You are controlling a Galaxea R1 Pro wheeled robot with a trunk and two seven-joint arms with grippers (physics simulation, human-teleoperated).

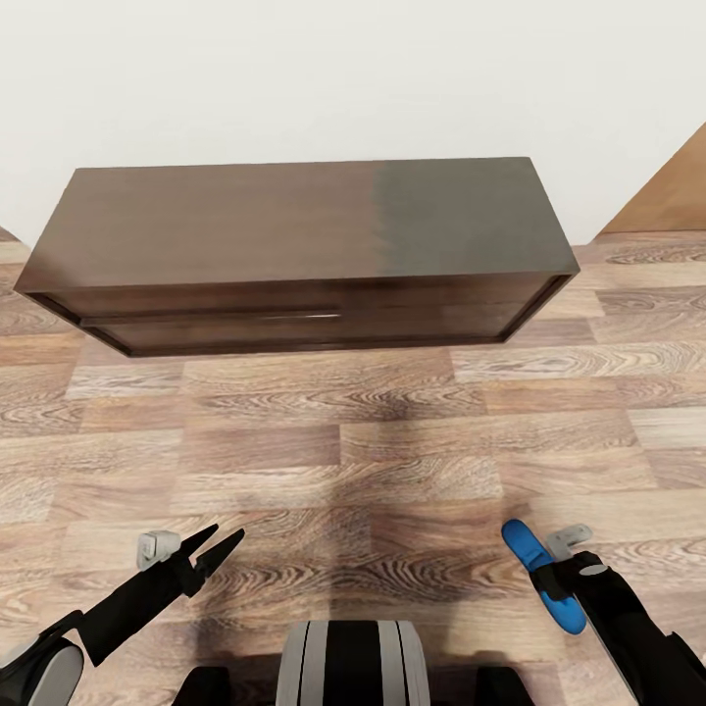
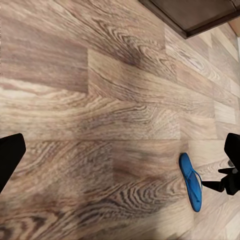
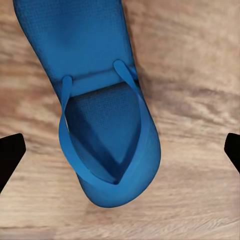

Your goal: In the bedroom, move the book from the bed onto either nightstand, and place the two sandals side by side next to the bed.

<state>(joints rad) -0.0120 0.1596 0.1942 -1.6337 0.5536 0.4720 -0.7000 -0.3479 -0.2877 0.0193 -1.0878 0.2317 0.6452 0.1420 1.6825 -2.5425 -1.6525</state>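
One bright blue sandal (image 1: 542,572) lies on the wood floor at the lower right of the head view, toe end toward me. My right gripper (image 1: 555,579) hovers right over it, open; in the right wrist view the sandal's straps (image 3: 107,130) sit between the widely spread fingertips (image 3: 10,155). The left wrist view shows the same sandal (image 2: 190,180) with the right arm beside it. At the lower left, my left gripper (image 1: 218,542) is open over bare floor, holding nothing. The book, the bed and the nightstand are out of view.
A long low dark wood drawer cabinet (image 1: 294,230) stands against the white wall ahead, about a metre beyond the grippers. A light brown wooden panel (image 1: 672,191) shows at the far right. Wood plank floor (image 1: 343,451) lies between me and the cabinet.
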